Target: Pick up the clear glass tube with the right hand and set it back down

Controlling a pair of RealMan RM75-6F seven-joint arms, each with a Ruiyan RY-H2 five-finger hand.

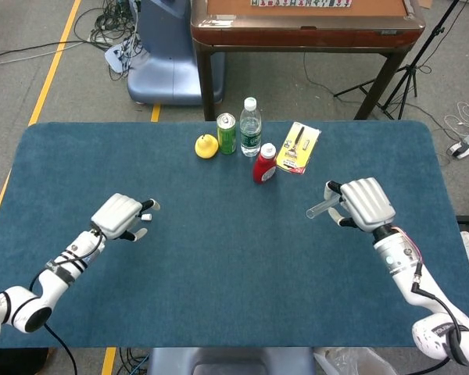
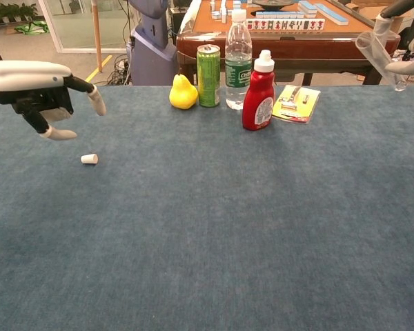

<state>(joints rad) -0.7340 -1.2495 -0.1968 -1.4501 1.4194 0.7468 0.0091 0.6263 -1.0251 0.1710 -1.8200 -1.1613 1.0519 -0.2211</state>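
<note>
The right hand [image 1: 365,205] grips the clear glass tube [image 1: 320,208] and carries it in the air above the blue table [image 1: 219,273]. Its fingers [image 1: 334,190] curl around one end, while the open end juts out to the hand's left and tilts slightly. In the chest view the tube [image 2: 375,51] sits high at the frame's edge, well clear of the cloth, so the lift looks done and the setting down remains.

The left hand [image 1: 119,216] hovers over the table with nothing in it, fingers loosely parted. A small white stopper [image 2: 89,158] lies on the cloth just below and beside it.

Ahead of the right hand and to its left stand a red sauce bottle [image 1: 265,162], a yellow packet [image 1: 298,147], a water bottle [image 1: 250,126], a green can [image 1: 227,133] and a yellow pear [image 1: 206,146].

The main risk is the grip itself. Smooth glass held near one end can pivot or slide between the fingers, and a fall from this height may crack it. Lowering it at a tilt would land one end first, and on release the tube could roll across the cloth. A descent drifting forward and left could knock the sauce bottle over. Opening the fingers before the tube rests flat would drop it.
</note>
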